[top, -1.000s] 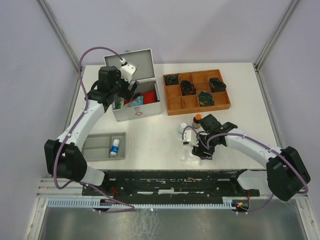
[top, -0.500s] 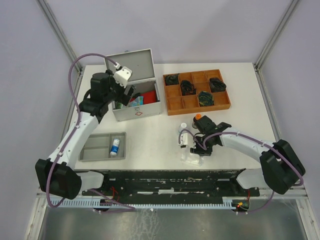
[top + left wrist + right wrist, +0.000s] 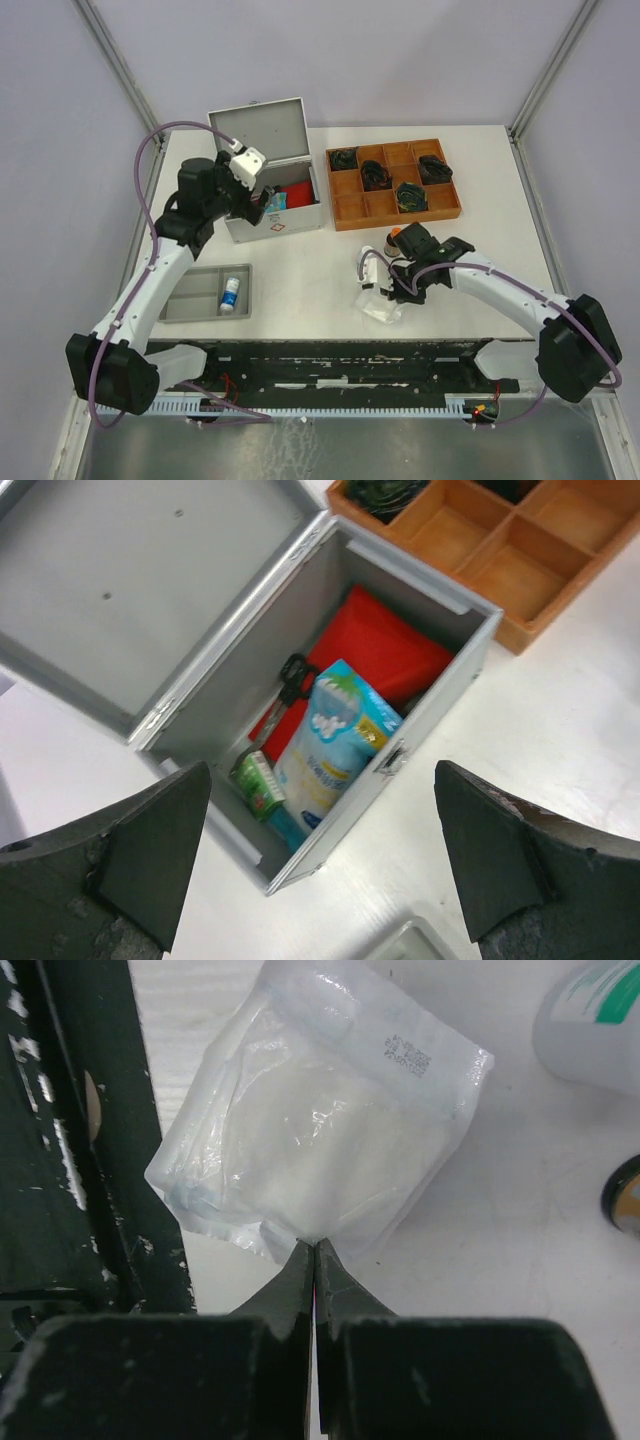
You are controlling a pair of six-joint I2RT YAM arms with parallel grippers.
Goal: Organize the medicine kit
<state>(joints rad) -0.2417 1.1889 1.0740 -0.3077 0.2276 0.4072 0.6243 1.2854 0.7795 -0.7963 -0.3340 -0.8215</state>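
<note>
One medicine kit [image 3: 285, 222], silver-grey metal, sits at the table's far left with its lid up and leaning back. Inside it, from the left wrist view:
- 1 red pouch [image 3: 385, 650]
- 1 pale blue and white packet [image 3: 330, 735] standing on the red pouch
- 1 small green and white box [image 3: 258, 785] at the packet's left
- 1 black looped handle [image 3: 293, 672], maybe scissors, can't tell

Left gripper [image 3: 322, 780] hangs over the open kit with its fingers spread wide and nothing between them. From the top view, the left wrist covers the kit's left end.

One brown wooden compartment tray [image 3: 350, 210] lies just right of the kit, not touching it. It holds 4 black bundles [image 3: 410, 195], each in its own cell.

One grey plastic tray [image 3: 195, 295] lies in front of the kit, toward the arm bases, with 1 small white bottle [image 3: 231, 291] in it.

One clear plastic pouch [image 3: 320, 1130] is tilted, being lifted by the right gripper, well apart from the kit, to its front right by the table's near edge. Right gripper [image 3: 315, 1250] has its fingers pressed together, tips at the pouch's right edge. The film is caught between them.

Two bottles stand near that pouch on the side facing the trays: 1 white bottle with green label [image 3: 590, 1020] and 1 orange-capped bottle [image 3: 395, 236]. From the top view, the right arm hides most of the orange-capped one.
</note>
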